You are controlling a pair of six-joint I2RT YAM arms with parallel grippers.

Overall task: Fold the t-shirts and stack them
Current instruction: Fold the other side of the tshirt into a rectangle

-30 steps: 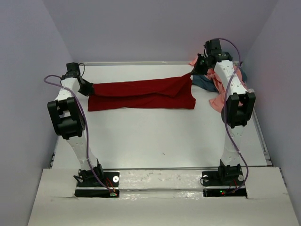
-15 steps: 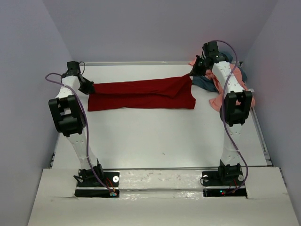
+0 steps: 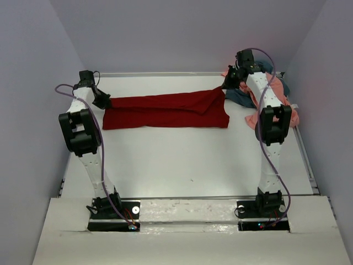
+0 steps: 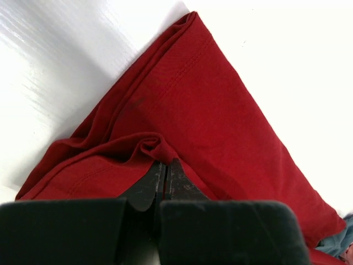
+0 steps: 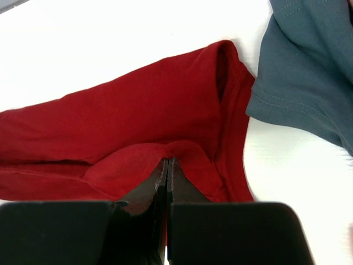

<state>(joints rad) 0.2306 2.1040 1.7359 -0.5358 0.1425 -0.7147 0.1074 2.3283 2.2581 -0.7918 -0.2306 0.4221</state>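
A dark red t-shirt (image 3: 165, 111) is stretched in a long band across the far half of the white table (image 3: 182, 160). My left gripper (image 3: 103, 102) is shut on its left end, pinching a fold of red cloth (image 4: 165, 110) at the fingertips (image 4: 165, 162). My right gripper (image 3: 225, 84) is shut on the shirt's right end, a bunched fold of red cloth (image 5: 138, 121) held between its tips (image 5: 167, 160). A slate blue-grey t-shirt (image 5: 309, 66) lies just right of it, and a salmon pink t-shirt (image 3: 258, 117) is heaped under and behind the right arm.
The blue-grey shirt (image 3: 238, 97) and the pink one form a pile at the table's far right corner. Grey walls close in on the left, back and right. A metal rail (image 3: 165, 73) runs along the table's far edge.
Both arms have drawn slightly toward the far edge with the red shirt held between them; the shirt looks a little tauter. Both grips stay shut.
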